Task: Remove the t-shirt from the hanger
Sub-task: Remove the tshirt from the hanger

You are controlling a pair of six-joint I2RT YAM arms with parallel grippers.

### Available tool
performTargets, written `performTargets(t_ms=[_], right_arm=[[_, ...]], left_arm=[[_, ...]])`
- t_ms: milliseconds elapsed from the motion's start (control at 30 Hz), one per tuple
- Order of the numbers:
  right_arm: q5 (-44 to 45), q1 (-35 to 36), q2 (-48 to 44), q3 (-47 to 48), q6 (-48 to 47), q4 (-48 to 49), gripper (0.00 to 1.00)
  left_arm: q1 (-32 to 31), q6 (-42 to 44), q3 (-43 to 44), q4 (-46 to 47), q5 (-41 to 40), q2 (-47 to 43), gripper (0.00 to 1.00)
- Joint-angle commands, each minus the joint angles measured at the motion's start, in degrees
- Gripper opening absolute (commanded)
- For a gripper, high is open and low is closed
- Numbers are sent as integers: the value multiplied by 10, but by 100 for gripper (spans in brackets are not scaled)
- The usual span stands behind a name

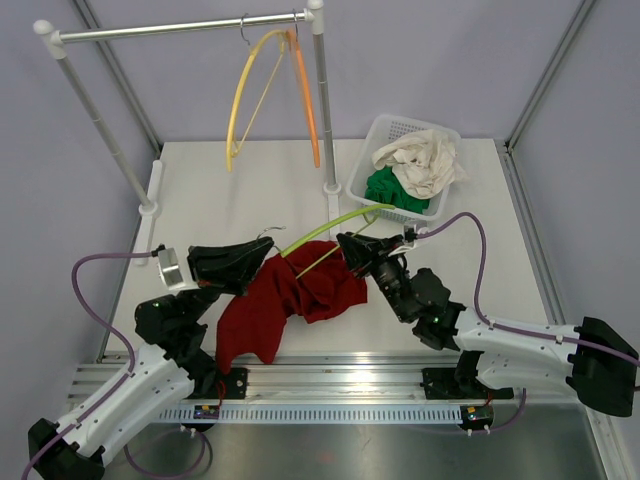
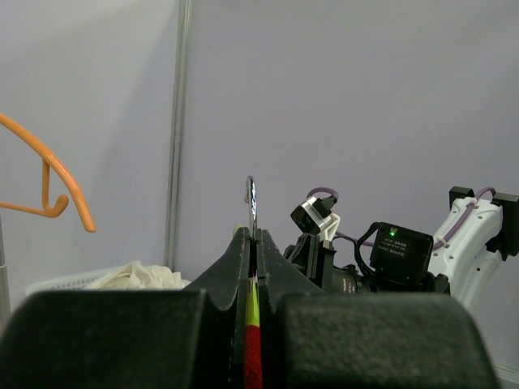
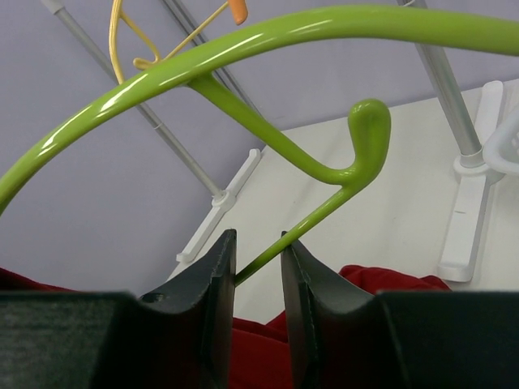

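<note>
The red t-shirt [image 1: 285, 300] hangs bunched above the table between the arms, still on the green hanger [image 1: 335, 222], which slants up toward the basket. My left gripper [image 1: 262, 258] is shut on the hanger's neck; in the left wrist view the gripper [image 2: 255, 239] pinches the hook's metal stem, and the metal hook [image 2: 251, 198] sticks up above it. My right gripper [image 1: 347, 246] is at the hanger's lower bar. In the right wrist view its narrow-set jaws [image 3: 258, 237] grip the thin green bar [image 3: 312, 219], with the t-shirt [image 3: 268, 356] below.
A white basket [image 1: 372, 135] holding white and green cloths stands at the back right. A clothes rack [image 1: 180, 28] at the back carries a yellow hanger [image 1: 245, 90] and an orange hanger [image 1: 308, 100]. The rack's foot [image 1: 332, 187] stands beside the basket.
</note>
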Motion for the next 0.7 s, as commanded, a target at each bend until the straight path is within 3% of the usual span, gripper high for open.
performTargets(t_ms=[0, 433, 667], right_arm=[[-29, 5, 5, 32, -2, 43, 0], [-4, 6, -10, -25, 27, 182, 0], [-11, 6, 4, -19, 28, 203, 0]], left_arm=[[-1, 10, 1, 2, 4, -3, 0], [-1, 15, -2, -6, -2, 13, 0], [-1, 13, -2, 3, 3, 31, 1]])
